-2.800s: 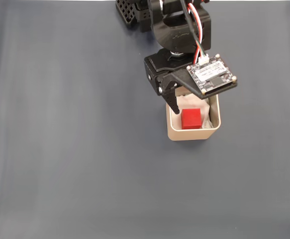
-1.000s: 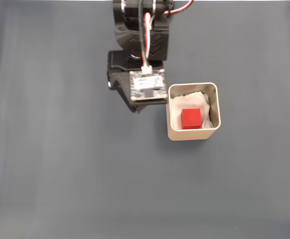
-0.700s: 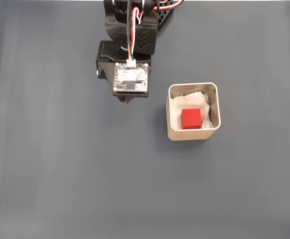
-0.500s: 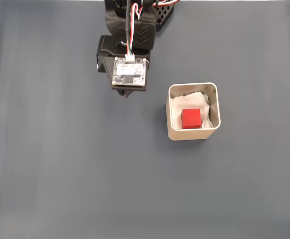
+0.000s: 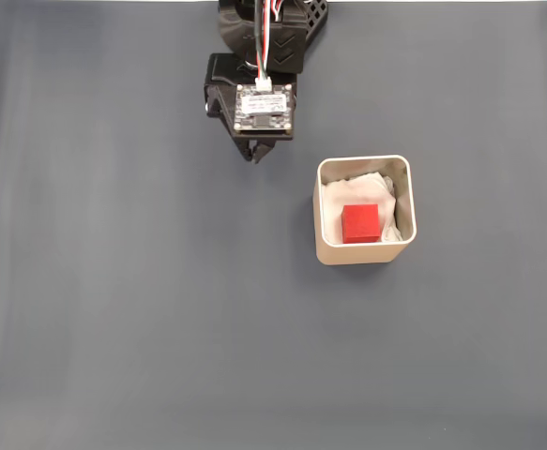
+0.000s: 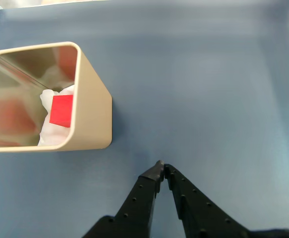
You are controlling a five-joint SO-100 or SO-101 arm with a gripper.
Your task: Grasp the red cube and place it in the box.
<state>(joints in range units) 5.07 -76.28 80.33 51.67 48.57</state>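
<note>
The red cube (image 5: 360, 224) lies on white padding inside the beige box (image 5: 325, 248), right of centre in the fixed view. In the wrist view the box (image 6: 92, 114) stands at the upper left, with the red cube (image 6: 61, 110) showing inside it. My gripper (image 5: 254, 156) hangs over the bare mat up and left of the box, well apart from it. The wrist view shows the gripper (image 6: 161, 166) shut, fingertips touching, with nothing between them.
A dark blue-grey mat (image 5: 142, 309) covers the whole table. The arm's black base (image 5: 268, 19) sits at the top edge, behind the gripper.
The arm left the box, with the cube lying inside, swung left, then drew back toward its base and shifted slightly right. The cube and box stayed still.
</note>
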